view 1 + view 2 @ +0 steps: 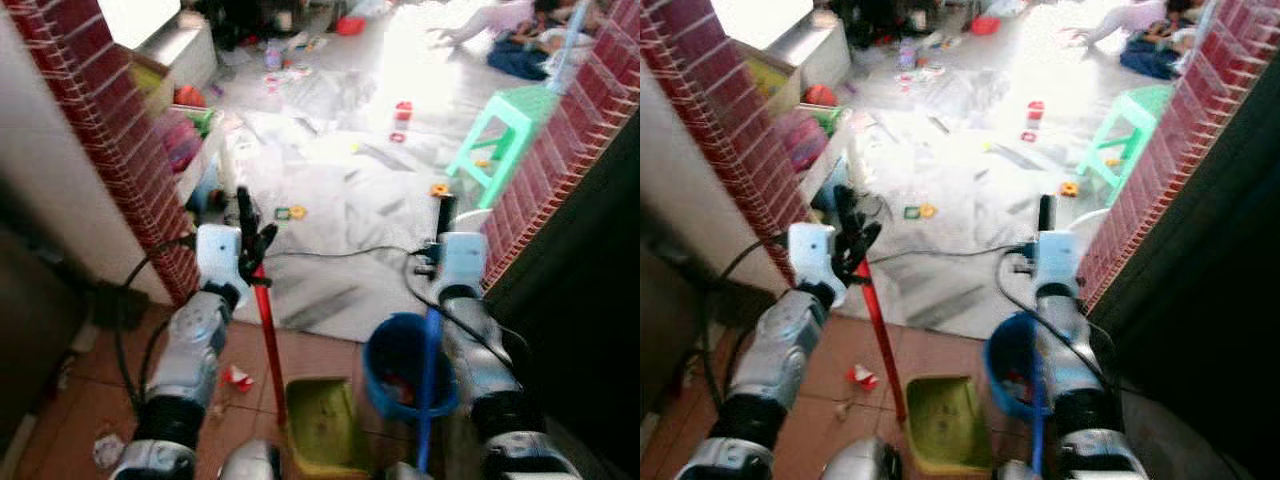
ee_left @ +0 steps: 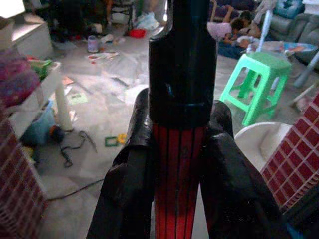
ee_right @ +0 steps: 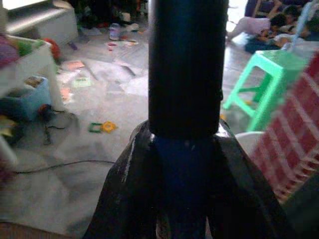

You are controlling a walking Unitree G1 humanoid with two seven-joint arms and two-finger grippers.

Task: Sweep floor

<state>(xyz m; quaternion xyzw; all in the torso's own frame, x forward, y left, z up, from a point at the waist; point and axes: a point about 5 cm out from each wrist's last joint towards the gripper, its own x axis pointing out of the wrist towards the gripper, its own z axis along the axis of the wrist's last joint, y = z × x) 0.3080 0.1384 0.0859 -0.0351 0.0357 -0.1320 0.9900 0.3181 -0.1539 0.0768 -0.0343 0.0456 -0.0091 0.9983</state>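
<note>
My left gripper is shut on a red handle just under its black end cap. The handle runs down to a yellow-green dustpan on the tiled floor. My right gripper is shut on a blue broom handle, also black-capped, with black fingers pressed to both sides. A rounded blue shape sits low beside that handle; I cannot tell what it is. A red-and-white scrap and a pale scrap lie on the tiles near my left arm.
Red brick pillars stand left and right of a doorway. Beyond lies a grey marble floor strewn with small toys, crossed by a black cable. A green stool stands at right. People sit far back.
</note>
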